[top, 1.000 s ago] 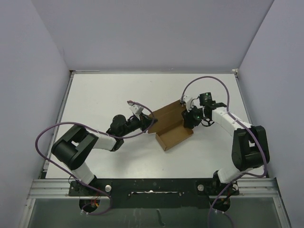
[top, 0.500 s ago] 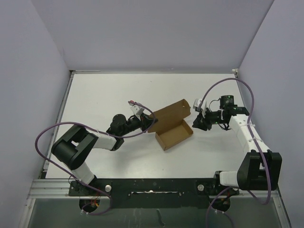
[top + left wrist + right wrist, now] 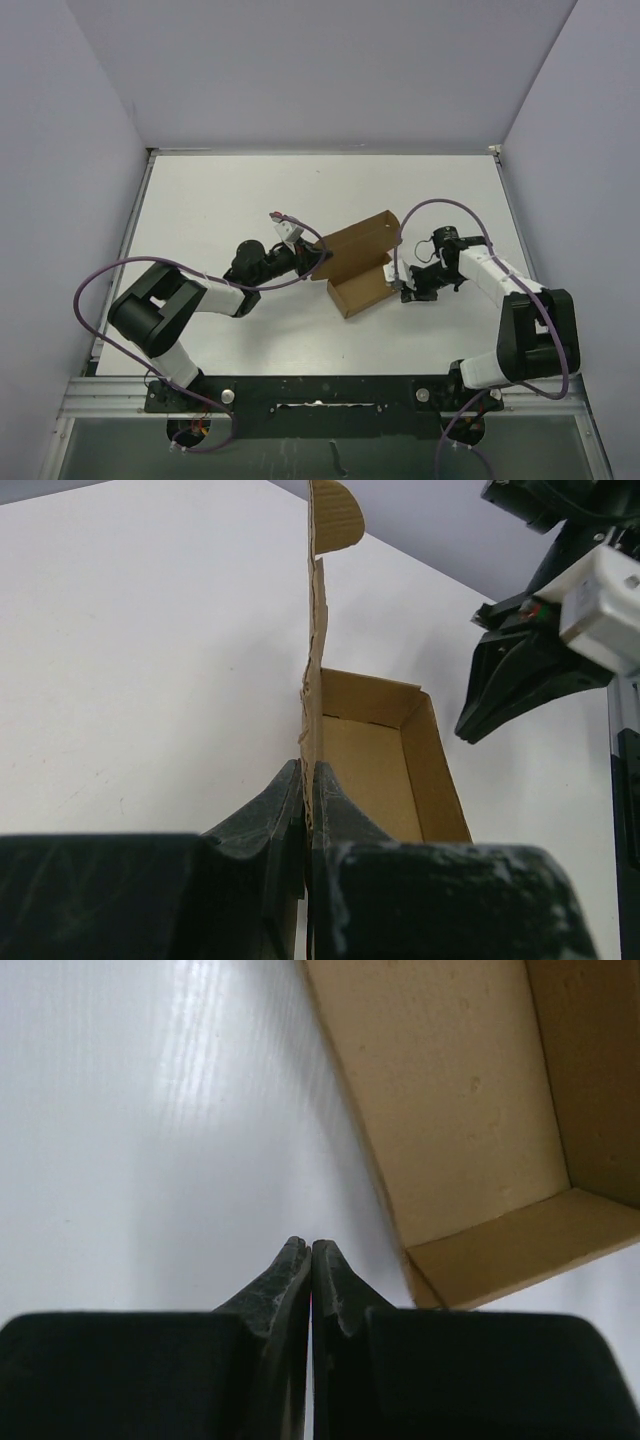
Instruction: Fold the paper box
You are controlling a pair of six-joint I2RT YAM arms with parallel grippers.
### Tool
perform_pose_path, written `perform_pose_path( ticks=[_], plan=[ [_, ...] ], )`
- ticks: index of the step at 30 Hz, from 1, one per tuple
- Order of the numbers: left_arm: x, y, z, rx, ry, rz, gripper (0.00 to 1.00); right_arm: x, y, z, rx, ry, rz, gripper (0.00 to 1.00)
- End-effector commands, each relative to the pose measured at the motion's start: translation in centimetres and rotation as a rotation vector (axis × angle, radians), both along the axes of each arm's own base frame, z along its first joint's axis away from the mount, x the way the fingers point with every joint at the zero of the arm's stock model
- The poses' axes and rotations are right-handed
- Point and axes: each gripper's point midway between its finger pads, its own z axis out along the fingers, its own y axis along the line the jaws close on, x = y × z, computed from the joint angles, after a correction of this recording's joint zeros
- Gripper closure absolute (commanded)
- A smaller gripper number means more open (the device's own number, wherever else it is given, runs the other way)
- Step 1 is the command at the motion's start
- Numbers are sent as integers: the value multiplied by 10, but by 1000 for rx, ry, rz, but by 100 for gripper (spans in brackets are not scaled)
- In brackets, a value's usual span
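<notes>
Slippage at the left is the first risk. The left gripper (image 3: 320, 261) is pinched tight on a thin cardboard edge at the left end of the paper box (image 3: 366, 282). In the left wrist view its fingertips (image 3: 292, 785) close on the left edge of the tall lid panel (image 3: 318, 600). A sideways pull there could tear the edge or let the sheet slide out (the hold is narrow). The whole box would then skate across the table (image 3: 220, 200).

In the middle, the tray lies open with its hollow facing up. The lid panel stands at its far side, so a push from the wrong angle may crease it away from its fold line.

At the right, the right gripper (image 3: 403, 287) has its jaws pressed together on nothing. It sits low over the table, just beside the tray's right end. From its own camera the fingertips (image 3: 290, 1260) point at bare table, with the box's near corner (image 3: 440, 1270) a little to their right, apart from them. Driving forward with the jaws together could shove that corner and twist the box in the left grip.
</notes>
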Motion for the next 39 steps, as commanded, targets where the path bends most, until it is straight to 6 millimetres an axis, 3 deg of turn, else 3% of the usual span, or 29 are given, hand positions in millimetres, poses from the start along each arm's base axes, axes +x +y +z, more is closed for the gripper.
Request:
perform_pose_path(
  ticks=[1,5,8,11,15,16,21,26,29,32,37,39],
  plan=[
    [-6,-7,7,-26,-7,-62,100,47,-4,-13,-158,-129,-91,100],
    [-12,-9,-1,-25,19,-97,100,76,-9,-13,-220,-194,-220,100],
    [-17,-13,-5,-22,37,-126,100,85,-6,-5,-206,-247,-271,100],
    [-14,-14,-5,-24,45,-118,100,75,4,1,-159,-226,-221,99],
    [2,-8,-2,-12,70,-54,100,44,13,21,-57,-141,-126,88],
    [8,-6,-2,-5,80,-36,100,39,14,29,-26,-129,-124,80],
    [35,1,-7,39,120,4,100,38,13,68,70,-116,-206,67],
    [56,-2,-10,52,179,-34,94,39,22,89,139,-118,-249,66],
    [68,-6,-11,94,208,-31,85,44,22,94,143,-120,-288,66],
    [83,2,-5,131,258,25,68,50,19,98,139,-111,-350,64],
    [103,48,33,179,259,215,37,53,22,109,176,-96,-407,59],
    [105,72,51,174,260,280,30,52,24,115,200,-88,-423,56]
  ],
)
